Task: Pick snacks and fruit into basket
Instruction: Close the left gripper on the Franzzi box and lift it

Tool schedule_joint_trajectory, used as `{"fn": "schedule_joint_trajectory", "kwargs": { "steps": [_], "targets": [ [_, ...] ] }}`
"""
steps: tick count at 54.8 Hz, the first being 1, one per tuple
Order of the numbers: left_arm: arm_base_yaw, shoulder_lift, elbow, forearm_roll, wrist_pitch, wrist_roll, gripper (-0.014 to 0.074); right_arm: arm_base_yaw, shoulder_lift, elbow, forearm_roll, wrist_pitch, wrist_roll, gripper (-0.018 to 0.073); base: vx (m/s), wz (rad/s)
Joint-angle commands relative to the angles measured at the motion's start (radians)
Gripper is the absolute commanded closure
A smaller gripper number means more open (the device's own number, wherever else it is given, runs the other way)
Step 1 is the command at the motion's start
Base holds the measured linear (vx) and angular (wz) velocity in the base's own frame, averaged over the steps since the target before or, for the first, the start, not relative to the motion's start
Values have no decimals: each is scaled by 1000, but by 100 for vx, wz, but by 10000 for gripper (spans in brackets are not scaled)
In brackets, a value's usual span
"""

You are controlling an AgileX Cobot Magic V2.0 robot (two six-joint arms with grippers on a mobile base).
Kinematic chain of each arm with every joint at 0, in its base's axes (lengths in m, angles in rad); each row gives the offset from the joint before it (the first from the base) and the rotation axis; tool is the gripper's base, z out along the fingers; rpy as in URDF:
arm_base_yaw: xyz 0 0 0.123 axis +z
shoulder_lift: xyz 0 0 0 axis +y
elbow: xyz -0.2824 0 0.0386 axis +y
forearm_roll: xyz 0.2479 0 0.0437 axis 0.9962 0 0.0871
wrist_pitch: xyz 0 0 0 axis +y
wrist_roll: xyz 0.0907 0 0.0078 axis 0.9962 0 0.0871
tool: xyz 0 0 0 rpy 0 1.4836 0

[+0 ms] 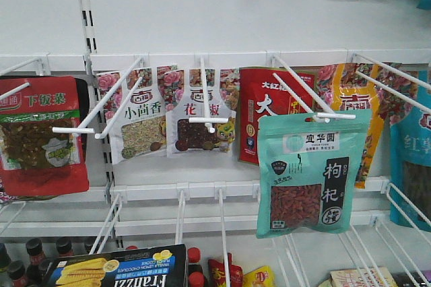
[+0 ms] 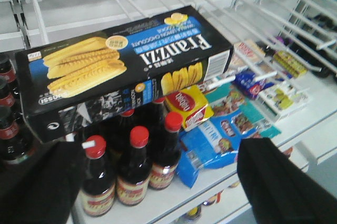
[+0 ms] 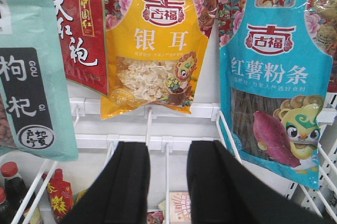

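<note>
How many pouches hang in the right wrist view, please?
4, left to right: teal pouch with black label, red pouch, yellow pouch, blue pouch; the right edge may hide more.

Front faces shelving (image 1: 155, 191); wrist views nearer; right shares teal pouch (image 1: 311, 172).

the left gripper (image 2: 158, 182) has its jaws spread wide, one black finger at the lower left of its wrist view and the other at the lower right. the right gripper (image 3: 168, 182) has its jaws parted by a narrower gap, both fingers dark.
</note>
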Motion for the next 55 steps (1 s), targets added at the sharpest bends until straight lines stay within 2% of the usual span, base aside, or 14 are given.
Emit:
{"fn": "schedule_joint_trajectory", "kwargs": {
  "steps": [1,5,9,13,16,22,25,29,33,38,43,52,55],
  "targets": [
    [-27,6,-7,186,-128,-246,-59,2,5,-35,-9,-82,-8,321,0,0],
    [-32,6,12,320,-142,-433,-55,2,5,-35,-9,-82,-8,332,0,0],
    [-32,25,29,450,-143,-571,-50,2,5,-35,-9,-82,-8,333,0,0],
    [-32,56,36,560,-145,-666,-48,2,5,-35,-9,-82,-8,332,0,0],
    [-32,91,36,606,-151,-716,-48,2,5,-35,-9,-82,-8,332,0,0],
    [-32,161,35,669,-194,-743,-46,2,5,-35,-9,-82,-8,332,0,0],
    [-32,196,35,681,-202,-718,-41,2,5,-35,-9,-82,-8,332,0,0],
    [-32,226,32,679,-205,-643,-39,2,5,-35,-9,-82,-8,332,0,0],
    [-32,244,30,675,-203,-533,-36,2,5,-35,-9,-82,-8,332,0,0],
    [-31,245,30,596,-201,-304,-31,2,5,-35,-9,-82,-8,332,0,0],
    [-31,244,30,509,-199,0,-27,2,5,-35,-9,-82,-8,332,0,0],
    [-31,244,30,355,-177,651,-20,2,5,-35,-9,-82,-8,332,0,0],
    [-31,244,30,300,-177,831,-13,2,5,-35,-9,-82,-8,332,0,0]
  ]
}}
